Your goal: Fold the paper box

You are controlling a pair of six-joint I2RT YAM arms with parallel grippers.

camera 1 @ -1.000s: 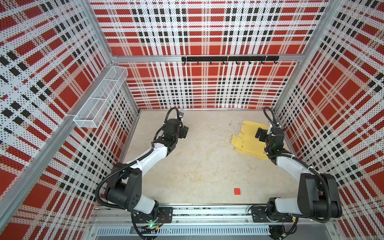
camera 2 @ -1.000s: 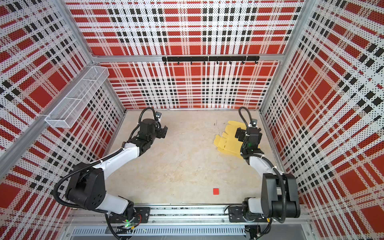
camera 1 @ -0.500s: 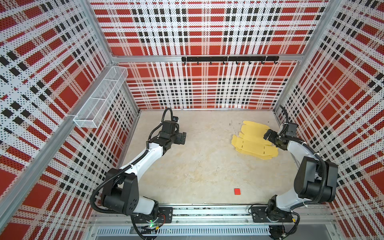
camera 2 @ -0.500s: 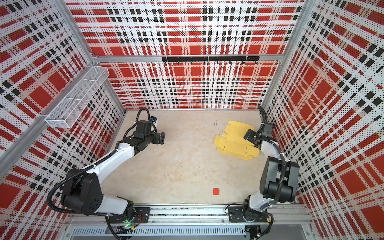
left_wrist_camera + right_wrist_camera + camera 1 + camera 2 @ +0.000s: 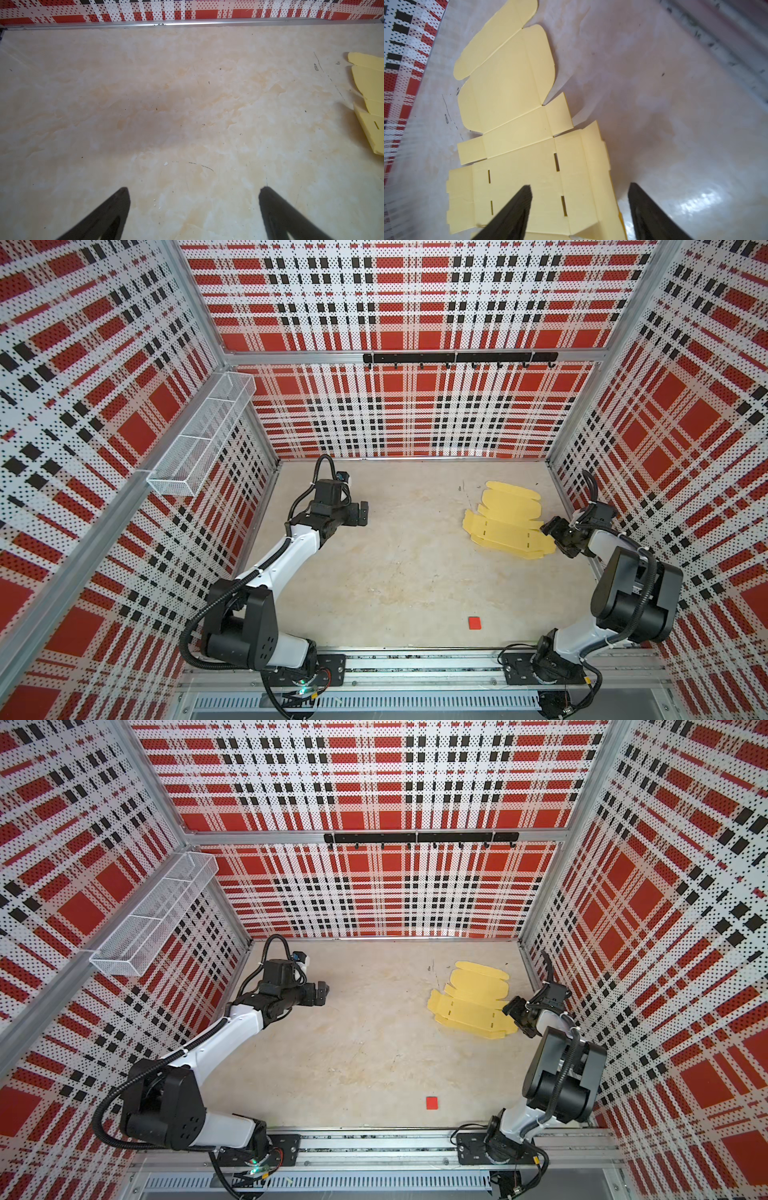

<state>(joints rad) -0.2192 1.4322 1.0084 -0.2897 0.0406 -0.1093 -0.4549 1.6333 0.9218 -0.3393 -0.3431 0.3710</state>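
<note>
Both jaws are open: left jaws over the beige tabletop (image 5: 395, 572), right jaws over a side of the flat pale yellow paper box (image 5: 505, 526).

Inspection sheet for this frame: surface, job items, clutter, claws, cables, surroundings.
Surface: beige marbled table, scuffed.
Job's things: paper box, unfolded sheet lying far right, one edge flap lifted.
Clutter: small red square near the front edge.
Claws: left claw open over bare table; right claw jaws apart, straddling the lifted flap, no grip seen.
Cables: black cable loops on both arms, none on the table.
Surroundings: plaid perforated walls, wire basket on left wall, hook rail on back wall.
</note>
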